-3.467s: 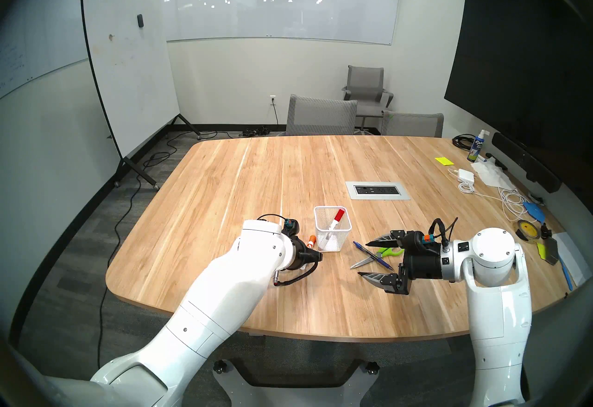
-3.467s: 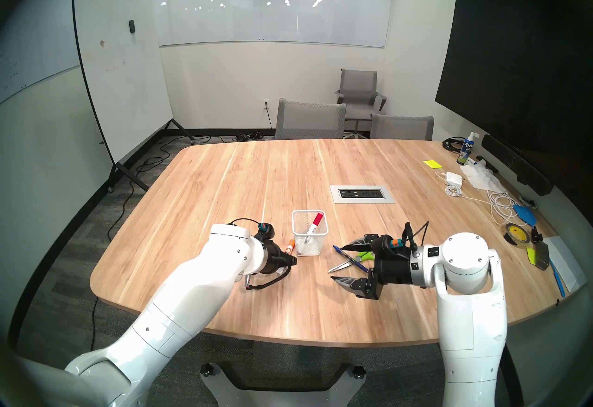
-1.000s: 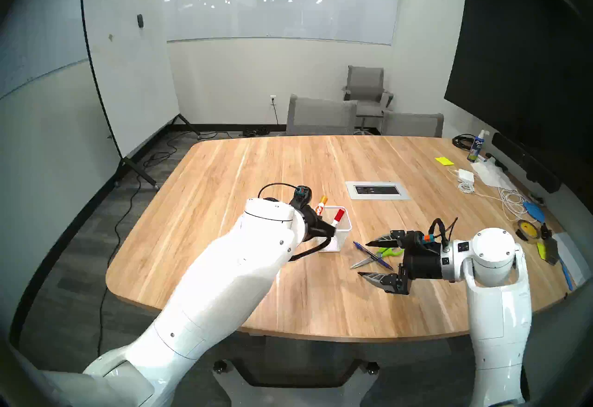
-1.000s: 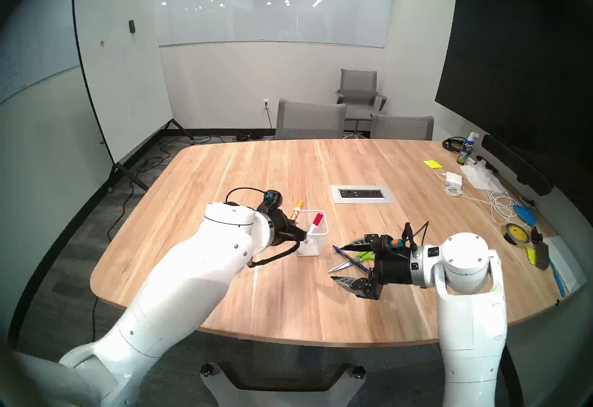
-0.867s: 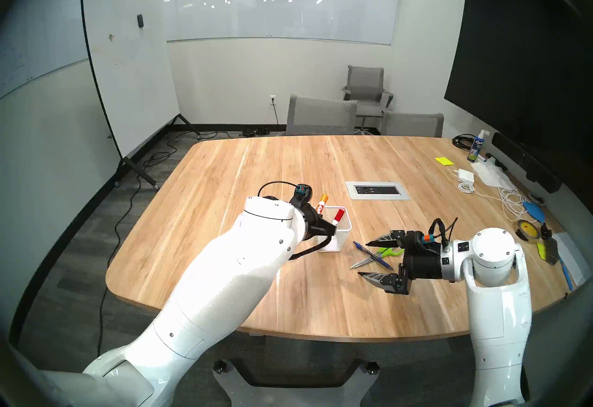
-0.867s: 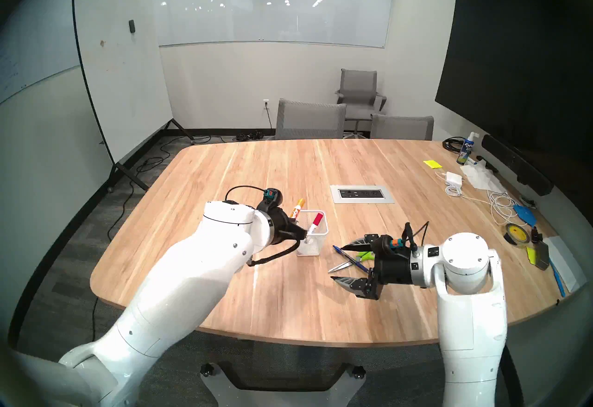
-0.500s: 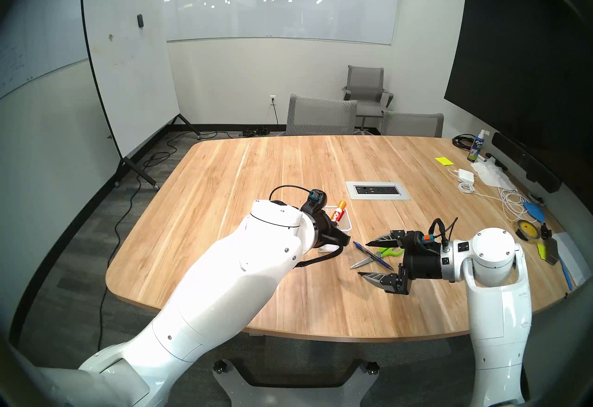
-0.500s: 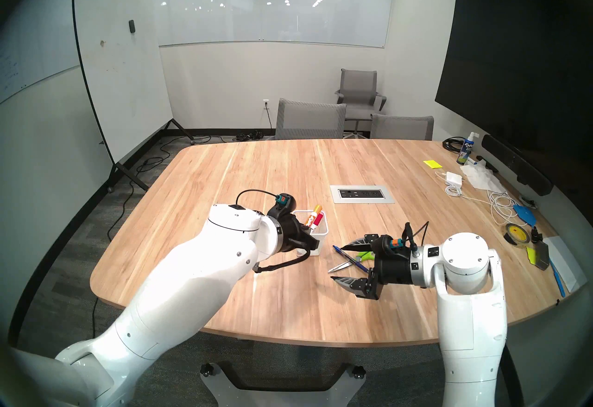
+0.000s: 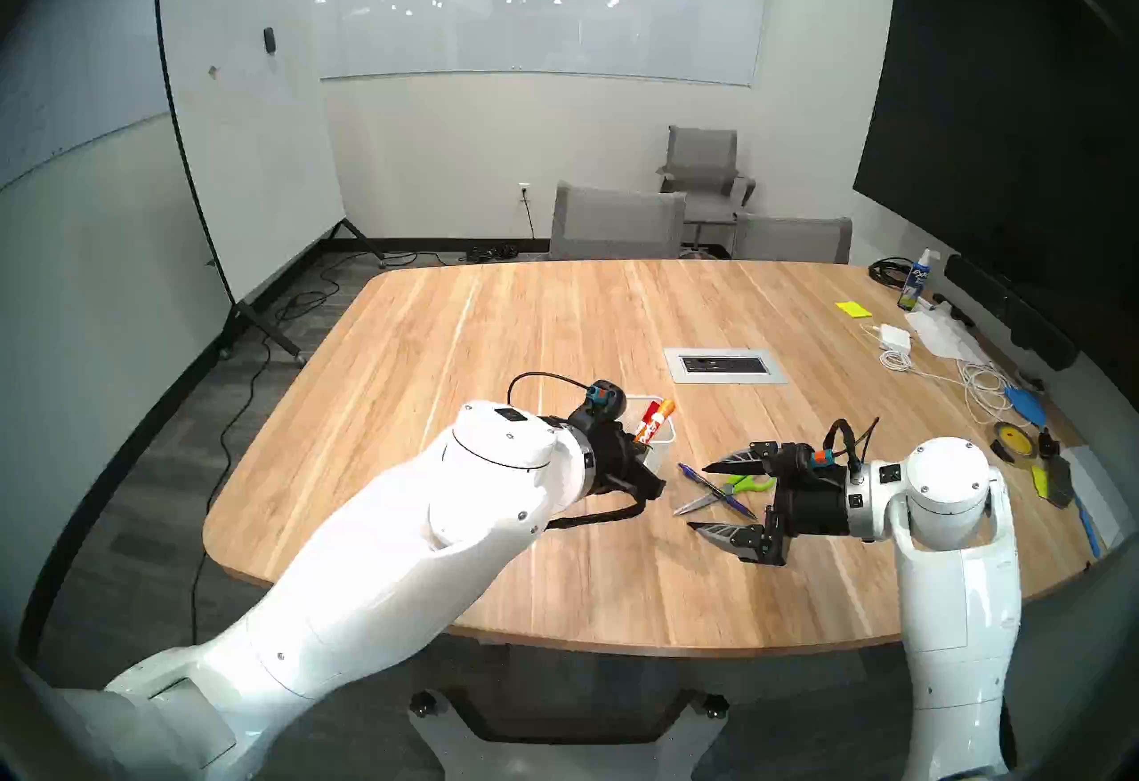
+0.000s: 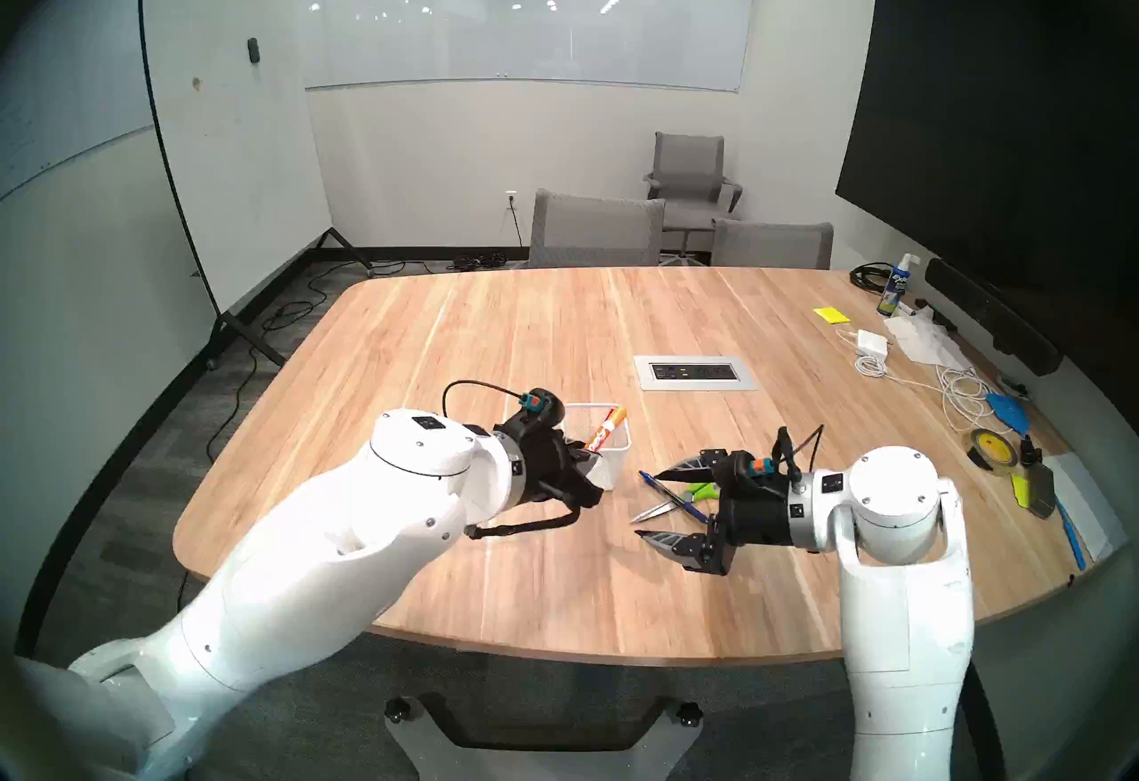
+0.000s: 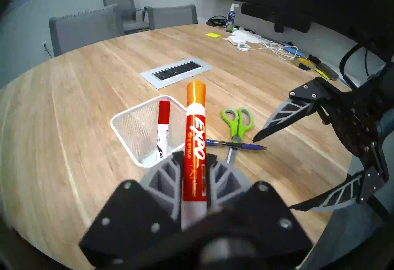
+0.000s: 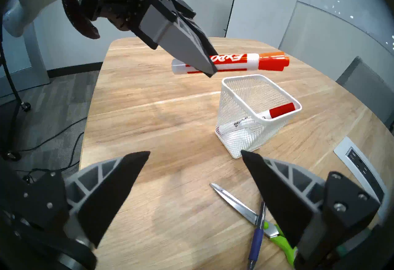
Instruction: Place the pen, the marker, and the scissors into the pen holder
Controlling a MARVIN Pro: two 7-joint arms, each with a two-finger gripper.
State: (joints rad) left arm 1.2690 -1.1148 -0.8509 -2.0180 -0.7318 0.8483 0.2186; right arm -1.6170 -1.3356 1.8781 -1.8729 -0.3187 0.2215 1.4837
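Note:
My left gripper (image 11: 194,156) is shut on a white marker with an orange cap (image 11: 195,126), held tilted in the air just above the near-left rim of the white mesh pen holder (image 12: 255,94), cap end over the opening. A red-capped marker (image 12: 281,110) leans inside the holder. To the holder's right, the green-handled scissors (image 9: 749,483) lie on the table with the blue pen (image 9: 715,490) across their blades. My right gripper (image 9: 698,495) hovers open beside them, holding nothing.
A metal power outlet panel (image 9: 726,365) is set in the table beyond the holder. White cables (image 9: 980,385), a charger (image 9: 895,335), a tape roll (image 9: 1014,441) and a spray bottle (image 9: 916,280) crowd the right edge. Grey chairs (image 9: 616,222) stand at the far side.
My left arm has carried the orange-capped marker rightward over the pen holder and turned the wrist, tilting the marker's cap to the right. The right arm has stayed still.

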